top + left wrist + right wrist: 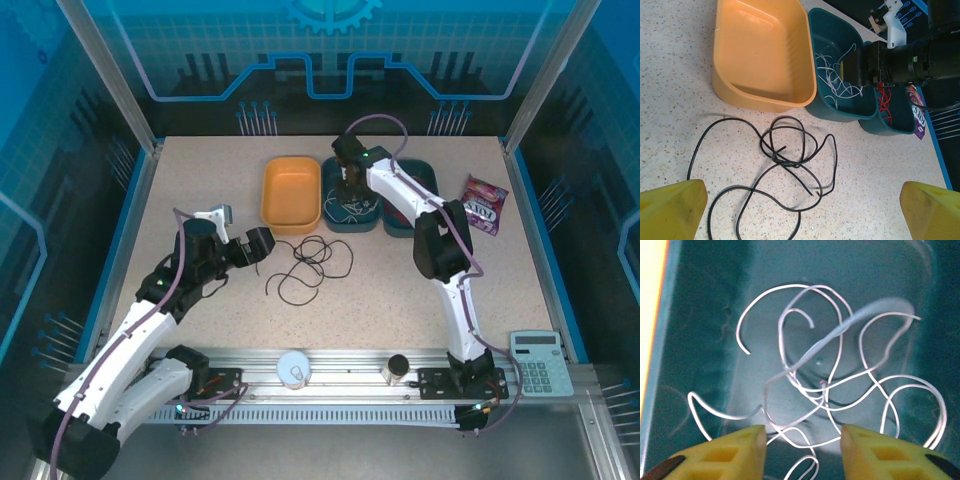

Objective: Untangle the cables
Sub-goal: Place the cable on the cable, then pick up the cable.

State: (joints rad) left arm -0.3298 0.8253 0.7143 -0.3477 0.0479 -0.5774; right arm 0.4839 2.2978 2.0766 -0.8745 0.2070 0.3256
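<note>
- We see the left gripper open wide, its yellow fingertips far apart with nothing between them, above the worktop.
- The black cable lies loose on the worktop just ahead of that gripper. It forms several overlapping loops that cross one another near the middle, with one long arc running out to the left.
- In the top view this cable sits between the two arms, just in front of the bins and apart from them.
- The right gripper reaches down into the near teal bin. Its yellow fingers stand apart, so we read it as open and not clamped on anything.
- The white cable rests on the floor of that teal bin in a loose tangle of curls. A few of its strands pass through the gap between the right gripper's fingers.
- We cannot tell whether the fingers touch those strands.
- The red cable lies in the second teal bin, which stands against the right side of the first. Much of it is hidden behind the right arm.
- An orange bin stands touching the left side of the first teal bin.
- A snack packet lies to the right of the bins, and a calculator sits at the near right corner.
</note>
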